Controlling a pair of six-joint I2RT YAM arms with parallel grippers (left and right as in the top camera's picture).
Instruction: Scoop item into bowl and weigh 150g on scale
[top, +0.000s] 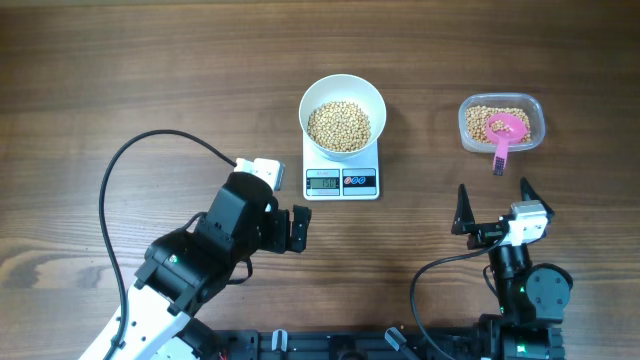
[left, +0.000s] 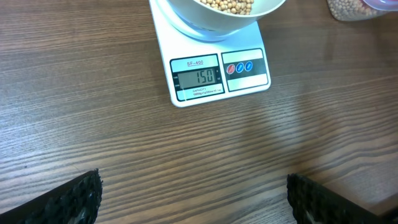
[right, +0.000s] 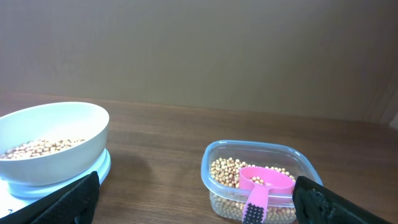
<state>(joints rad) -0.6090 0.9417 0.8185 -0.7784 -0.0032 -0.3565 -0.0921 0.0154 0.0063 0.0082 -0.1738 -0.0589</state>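
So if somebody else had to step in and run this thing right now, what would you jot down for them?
Left gripper: open, empty, over bare table in front of the scale.
Right gripper: open, empty, short of the clear tub.
The white bowl sits on the scale with beans inside. The pink scoop lies in the tub on the spare beans.
Done: the display reads 150.
Left: apparently nothing. Don't bump the bowl.
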